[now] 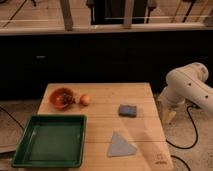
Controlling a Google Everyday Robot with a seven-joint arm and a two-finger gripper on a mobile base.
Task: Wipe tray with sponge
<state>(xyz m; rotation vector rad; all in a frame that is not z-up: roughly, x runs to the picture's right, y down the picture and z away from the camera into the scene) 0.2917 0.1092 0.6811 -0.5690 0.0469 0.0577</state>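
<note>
Sponge [128, 110] is a small blue-grey block lying flat on the wooden worktop [110, 92], right of centre, well apart from the green tray [23, 141] at the front-left corner. Hand [169, 116] hangs pointing down just off the worktop's right edge, near the sponge but not touching it, holding nothing; cannot tell if it is spread or pressed together. White arm [190, 85] curves in from the right. The sponge is likely light, soft and squashy, and not fragile. It will give under a pinch, so take it from above across its shorter sides, low on the block so it doesn't fold or slip out. A blue triangular cloth [121, 145] lies in front of the sponge. An orange bowl [62, 98] and a small round fruit [85, 100] sit at the back left. The tray looks bare inside. No wiping yet.
</note>
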